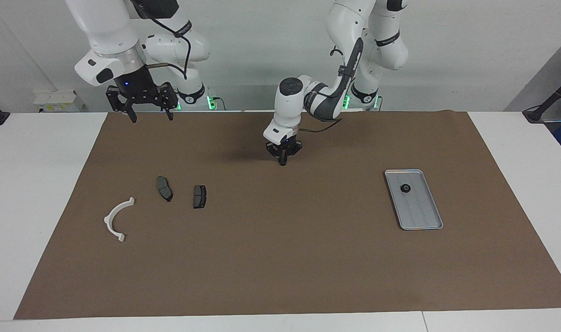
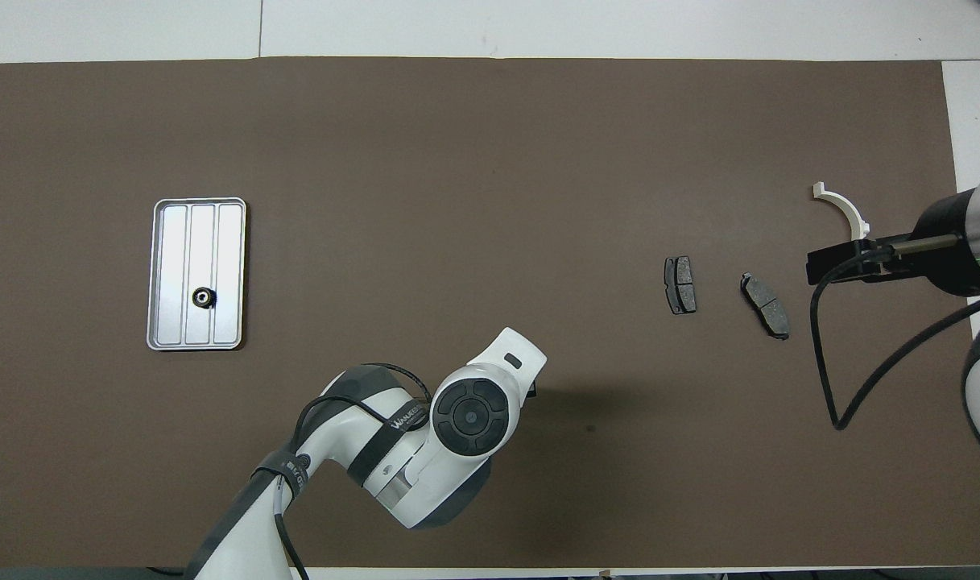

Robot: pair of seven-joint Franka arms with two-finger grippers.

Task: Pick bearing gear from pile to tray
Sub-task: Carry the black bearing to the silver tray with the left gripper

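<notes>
Pinching shut low on the bench mat, the left claw (image 1: 283, 161) hides any gear, tray (image 1: 423, 216) waiting; right claw (image 1: 144, 110) hangs open

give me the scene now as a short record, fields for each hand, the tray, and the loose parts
left hand: down at the brown mat mid-table, fingertips shut; whether a small black piece is between them cannot be told
right hand: waits raised over the mat's edge at its own end, open, empty
tray: on the mat toward the left arm's end, one small black round gear in it
white half-ring bracket: on the mat toward the right arm's end
dark grey pad plates: two side by side, beside the bracket
</notes>
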